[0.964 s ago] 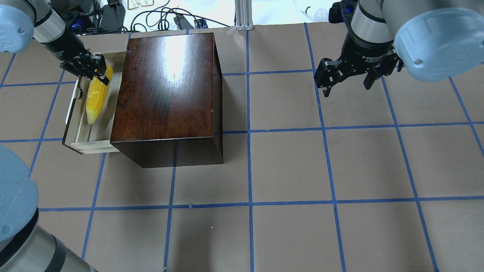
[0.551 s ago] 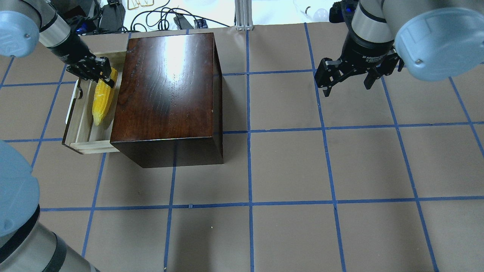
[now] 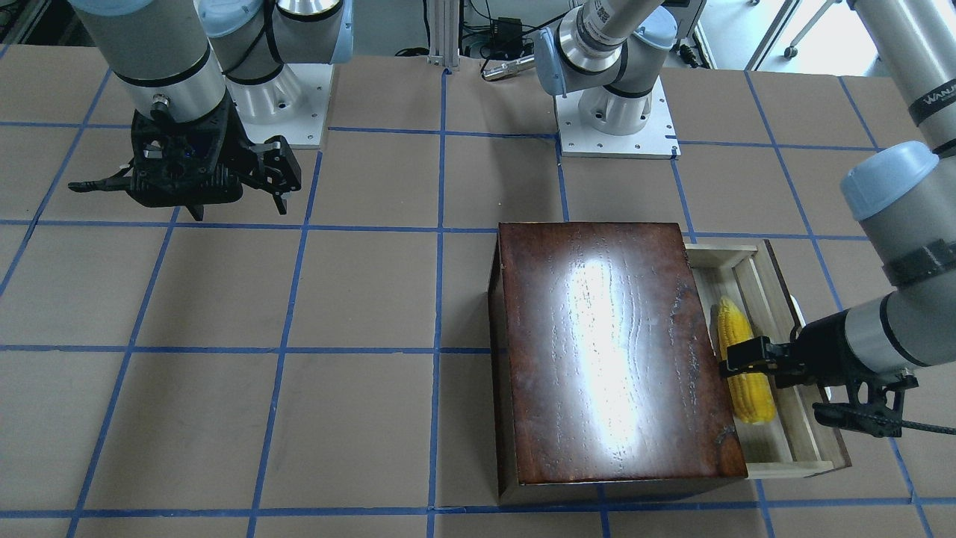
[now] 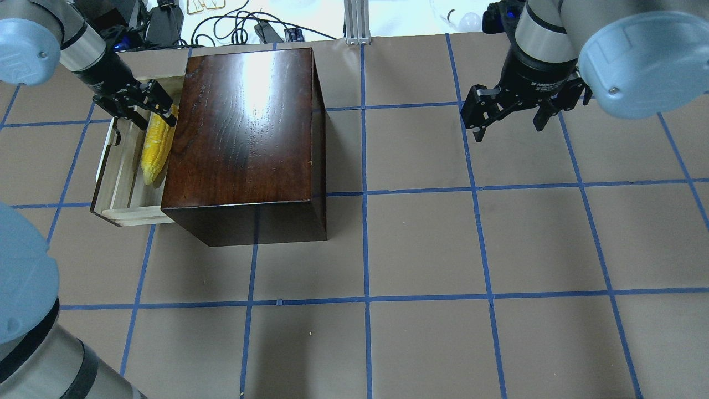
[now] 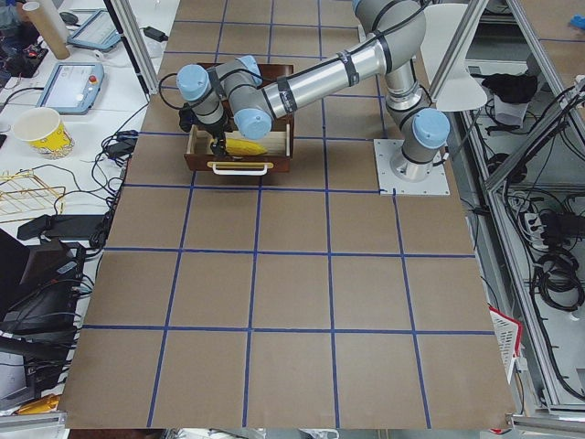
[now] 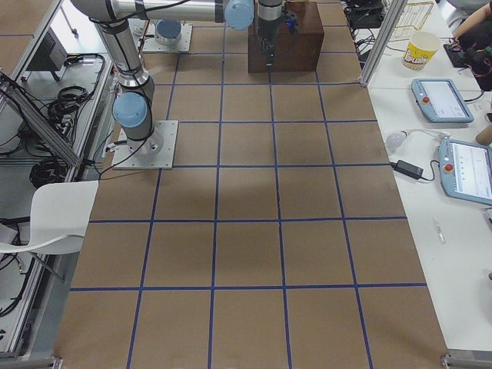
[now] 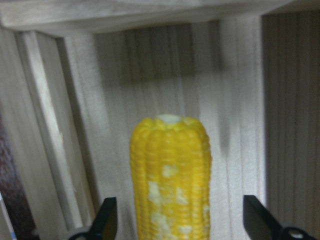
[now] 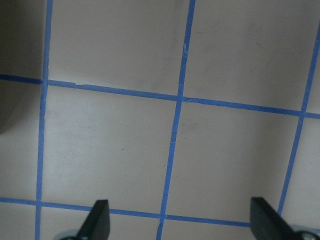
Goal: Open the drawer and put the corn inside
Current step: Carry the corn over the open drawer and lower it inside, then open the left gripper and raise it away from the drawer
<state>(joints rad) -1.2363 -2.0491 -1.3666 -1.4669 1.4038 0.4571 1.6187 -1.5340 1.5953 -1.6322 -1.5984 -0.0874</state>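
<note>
The drawer (image 4: 124, 185) is pulled out of the dark wooden box (image 4: 243, 127) on its left side, with its white handle (image 4: 102, 164) on the outside. The yellow corn (image 4: 155, 148) lies along the drawer floor, close to the box wall. It also shows in the front view (image 3: 745, 370) and the left wrist view (image 7: 170, 175). My left gripper (image 4: 145, 108) reaches into the drawer over the corn's blunt end. It is open, with a gap between each fingertip (image 7: 106, 220) and the corn. My right gripper (image 4: 508, 128) is open and empty above the table, far to the right.
The box (image 3: 605, 351) takes up the table's back left part. Cables and an aluminium post (image 4: 354, 19) lie beyond the table's far edge. Brown paper with blue tape lines (image 8: 175, 130) covers the table.
My left gripper and the corn have shifted right inside the drawer, toward the box wall. The right arm has not moved.
</note>
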